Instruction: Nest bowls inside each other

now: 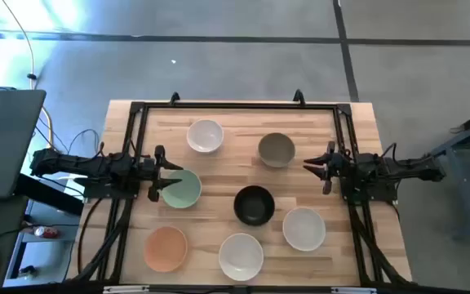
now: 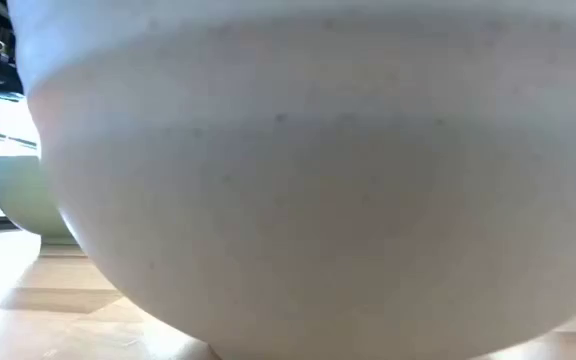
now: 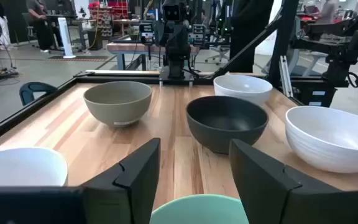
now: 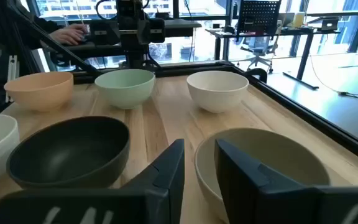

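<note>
Nothing nested yet, all seven bowls sit apart on the wooden table. Left gripper is spread, holding nothing, held well above the smooth mint green bowl; that arm is nearest. Right gripper, parted and empty, sits just beside the round grey bowl. The glossy black bowl lies between both.
</note>
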